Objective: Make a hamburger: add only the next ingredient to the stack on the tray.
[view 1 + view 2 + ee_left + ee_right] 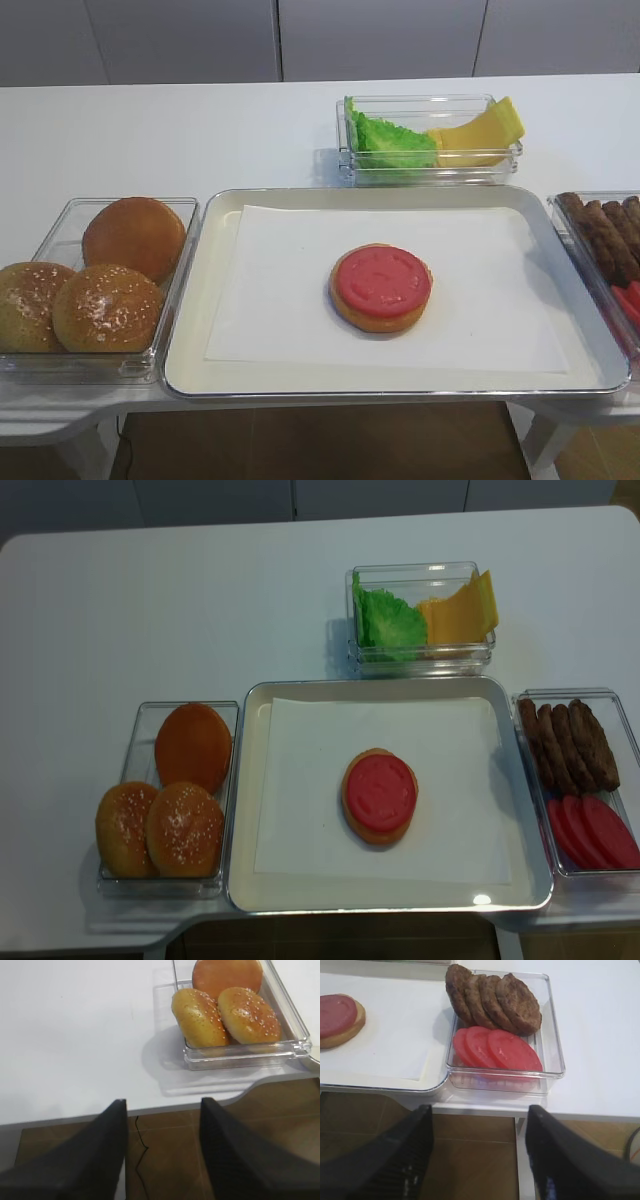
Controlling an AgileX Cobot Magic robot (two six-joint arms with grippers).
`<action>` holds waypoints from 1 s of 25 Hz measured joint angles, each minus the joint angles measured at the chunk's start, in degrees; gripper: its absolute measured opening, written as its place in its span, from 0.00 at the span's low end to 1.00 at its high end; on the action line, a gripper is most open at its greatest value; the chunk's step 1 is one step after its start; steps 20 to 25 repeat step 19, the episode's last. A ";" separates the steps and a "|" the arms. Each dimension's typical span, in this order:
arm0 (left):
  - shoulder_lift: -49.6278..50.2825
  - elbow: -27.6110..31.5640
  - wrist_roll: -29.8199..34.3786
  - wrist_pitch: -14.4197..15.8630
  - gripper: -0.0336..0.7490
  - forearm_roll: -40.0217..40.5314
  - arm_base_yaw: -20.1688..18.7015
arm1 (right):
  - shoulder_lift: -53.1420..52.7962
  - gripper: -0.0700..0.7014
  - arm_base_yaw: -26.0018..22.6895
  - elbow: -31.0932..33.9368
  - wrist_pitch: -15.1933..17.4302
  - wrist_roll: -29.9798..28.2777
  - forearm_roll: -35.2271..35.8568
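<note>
Both grippers, right (pixel 479 1160) and left (pixel 162 1152), hang spread and empty past the table's (pixel 150 130) front edge, off the tray (pixel 240 880). The tomato slice (pixel 383 280) already lies on the bun (pixel 345 305) mid-tray, slightly off-centre. Risk, as I judge it: a careless re-approach could nudge the slice or skid the white paper (pixel 270 290); white table, brown floor below.

Not much robot to see here, just the wrist views. The right gripper (pixel 479 1155) has two chunky matte-black jaws with fine ribbed grooves on the inner faces. The left gripper (pixel 162 1152) has the same dark, wedge-shaped jaws, too blurry for detail.
</note>
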 joint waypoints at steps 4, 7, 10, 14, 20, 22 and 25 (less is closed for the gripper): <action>0.00 0.00 0.00 0.00 0.49 0.00 0.00 | 0.00 0.66 0.00 0.07 0.00 0.00 0.00; 0.00 0.00 0.00 0.00 0.49 0.00 0.00 | 0.00 0.66 0.00 0.07 0.00 0.00 0.00; 0.00 0.00 0.00 0.00 0.49 0.00 0.00 | 0.00 0.64 0.00 0.07 0.00 0.00 0.00; 0.00 0.00 0.00 0.00 0.49 0.00 0.00 | 0.00 0.60 0.00 0.07 0.00 0.00 0.00; 0.00 0.00 0.00 0.00 0.49 0.00 0.00 | 0.00 0.55 0.00 0.07 0.00 0.00 0.00; 0.00 0.00 0.00 0.00 0.49 0.00 0.00 | 0.00 0.55 0.00 0.07 0.00 0.00 0.00; 0.00 0.00 0.00 0.00 0.49 0.00 0.00 | 0.00 0.55 0.00 0.07 0.00 0.00 0.00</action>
